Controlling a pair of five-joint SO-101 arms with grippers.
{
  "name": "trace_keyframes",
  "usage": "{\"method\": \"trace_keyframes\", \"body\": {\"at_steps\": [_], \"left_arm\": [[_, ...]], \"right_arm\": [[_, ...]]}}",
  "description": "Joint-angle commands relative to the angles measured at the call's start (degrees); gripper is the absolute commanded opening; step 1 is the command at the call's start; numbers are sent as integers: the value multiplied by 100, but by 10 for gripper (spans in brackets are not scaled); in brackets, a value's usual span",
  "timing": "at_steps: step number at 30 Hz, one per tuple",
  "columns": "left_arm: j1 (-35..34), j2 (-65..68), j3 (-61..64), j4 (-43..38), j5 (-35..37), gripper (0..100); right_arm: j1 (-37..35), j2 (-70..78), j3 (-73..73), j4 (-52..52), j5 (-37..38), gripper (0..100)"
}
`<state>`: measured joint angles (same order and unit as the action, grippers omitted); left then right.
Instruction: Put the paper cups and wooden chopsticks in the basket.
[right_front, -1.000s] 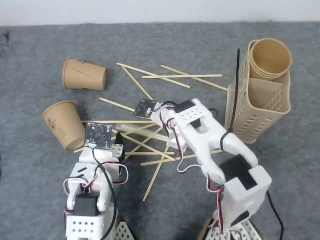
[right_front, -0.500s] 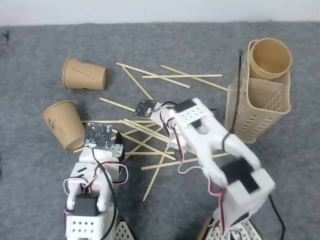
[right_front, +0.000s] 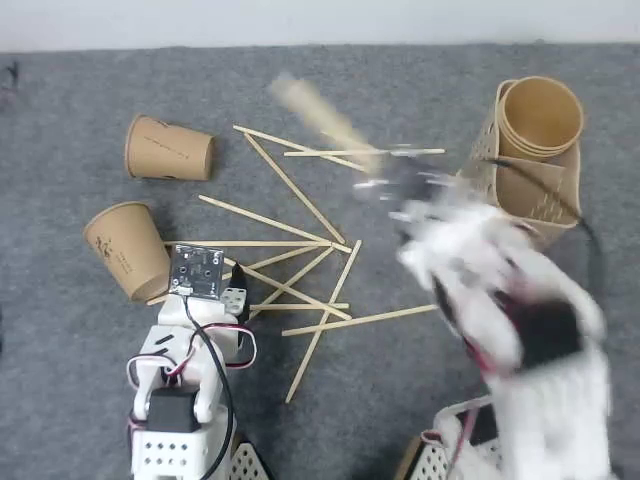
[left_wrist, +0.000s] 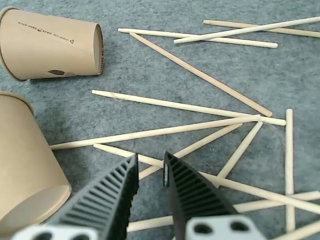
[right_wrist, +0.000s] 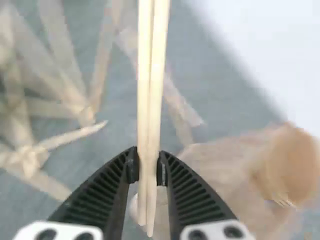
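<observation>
Two wooden chopsticks are now gripped tight by the right gripper and are swung, lifted off the table, towards the basket. A second ago that arm was bent low over the loose chopsticks, so a delivery is judged under way. Nothing is held by the left gripper, slightly parted above the pile near two fallen paper cups.

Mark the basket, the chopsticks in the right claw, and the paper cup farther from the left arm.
basket (right_front: 555, 200), high view, perforated side wall.
chopsticks (right_wrist: 152, 75), right wrist view, mid-shaft of the held pair.
paper cup (left_wrist: 50, 45), left wrist view, middle of its side wall.
</observation>
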<state>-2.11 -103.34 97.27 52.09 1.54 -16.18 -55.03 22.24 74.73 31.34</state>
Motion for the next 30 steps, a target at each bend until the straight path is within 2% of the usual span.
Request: {"method": "trace_keyframes", "body": {"at_steps": [1,8,14,22,27,30], "left_arm": [[26,-88,-84,-88,-35,91],[18,-70,-84,-88,-35,90],[26,-70,-84,-88,-35,90],[35,-70,-84,-97,-35,90],[35,-70,-84,-97,-35,90],[35,-70,-84,-97,-35,90]], "right_arm": [[840,-1297,290,-708,-651,7],[1956,-2413,2620,-3169,-1433,7],[2264,-2167,3692,-4690,-1996,7],[2387,-1358,3815,-5464,-1996,7],[2396,-1130,3824,-5525,-1996,9],[2396,-1086,3824,-5525,-1996,54]]}}
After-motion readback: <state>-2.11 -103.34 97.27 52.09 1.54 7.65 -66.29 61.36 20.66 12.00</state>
